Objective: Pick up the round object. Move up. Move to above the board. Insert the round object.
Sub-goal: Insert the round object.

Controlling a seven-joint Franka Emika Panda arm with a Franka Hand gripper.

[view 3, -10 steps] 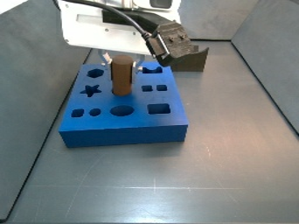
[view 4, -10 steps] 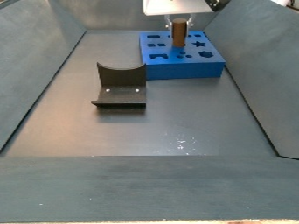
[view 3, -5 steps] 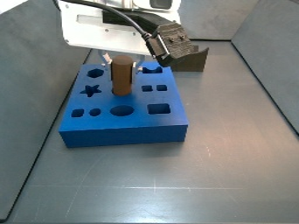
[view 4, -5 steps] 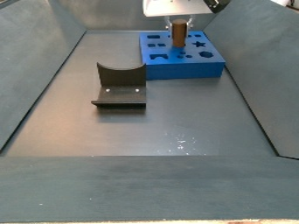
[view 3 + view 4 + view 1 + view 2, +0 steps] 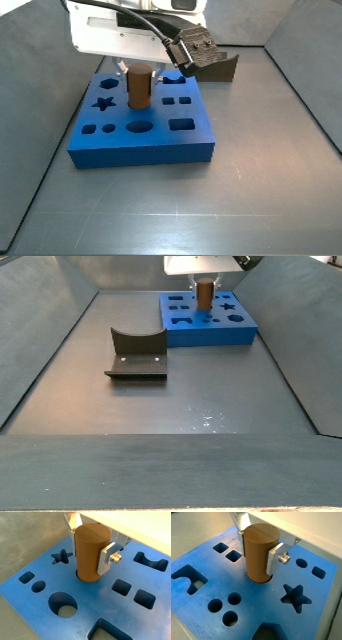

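Note:
The round object [image 5: 90, 549] is a brown upright cylinder, and my gripper [image 5: 91, 546] is shut on it, with a silver finger [image 5: 106, 558] pressed flat on its side. The same grip shows in a wrist view from the opposite side, gripper [image 5: 260, 549] on round object [image 5: 258, 557]. Its lower end stands in a round hole of the blue board [image 5: 100, 607], near the star cut-out [image 5: 61, 557]. In both side views the round object [image 5: 139, 88] [image 5: 205, 296] stands upright over the board [image 5: 140, 152] [image 5: 214, 336] under the gripper [image 5: 139, 76] [image 5: 205, 288].
The dark fixture [image 5: 136, 353] stands on the grey floor apart from the board, and shows behind the board's far corner in a side view, fixture [image 5: 222, 66]. Sloping grey walls [image 5: 40, 346] enclose the floor. Other cut-outs [image 5: 294, 594] surround the round object.

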